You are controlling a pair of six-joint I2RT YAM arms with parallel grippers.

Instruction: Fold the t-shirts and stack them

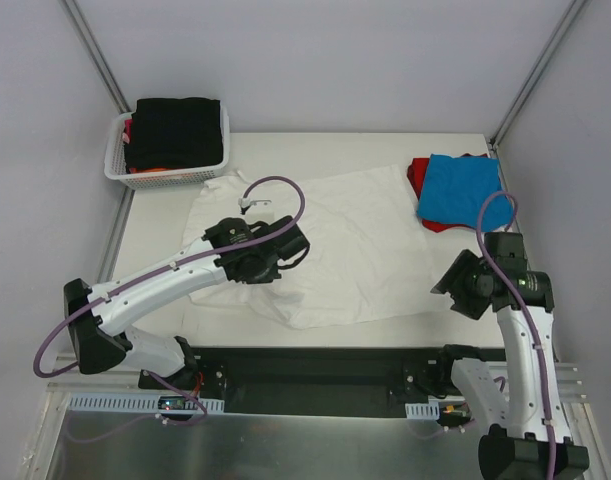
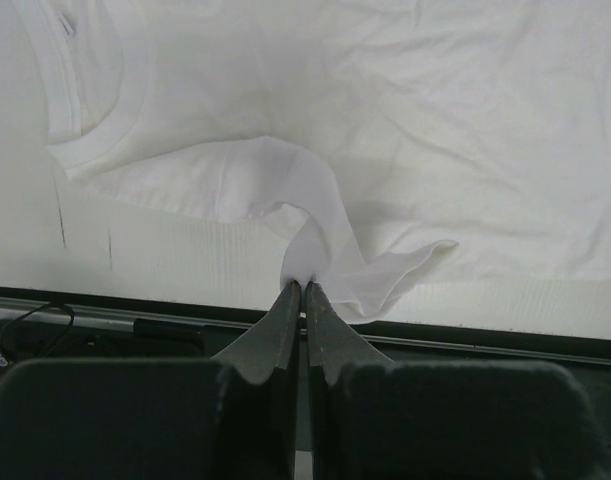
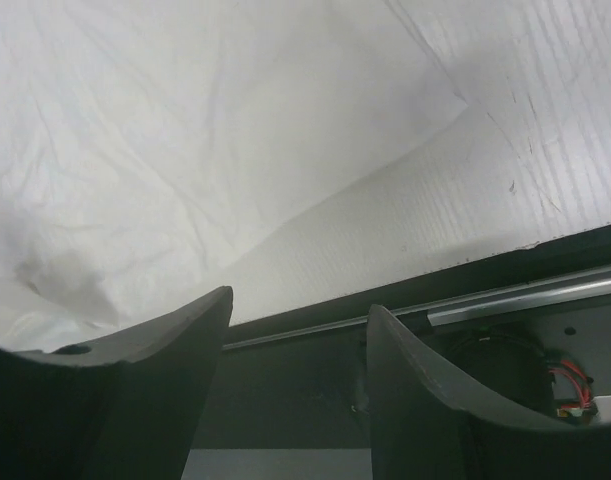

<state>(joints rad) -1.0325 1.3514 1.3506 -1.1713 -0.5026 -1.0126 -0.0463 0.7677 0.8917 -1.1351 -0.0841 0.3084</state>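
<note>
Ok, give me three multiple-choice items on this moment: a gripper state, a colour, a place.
1. The left gripper is:
A. open
B. shut on nothing
C. shut on the large white t-shirt

2. What colour is the topmost garment in the white plastic lattice basket?
A. white
B. black
C. blue

3. Where is the bright blue folded t-shirt?
A. on the red t-shirt
B. in the basket
C. under the white t-shirt

Key: 1C, a white fold is pinched in its closed jaws; 2B, black cloth fills the top; 3A, red edges show beneath it.

The table (image 1: pixel 325 150) bears a white t-shirt (image 1: pixel 350 240), red t-shirt (image 1: pixel 416 176) and basket (image 1: pixel 167 181).
</note>
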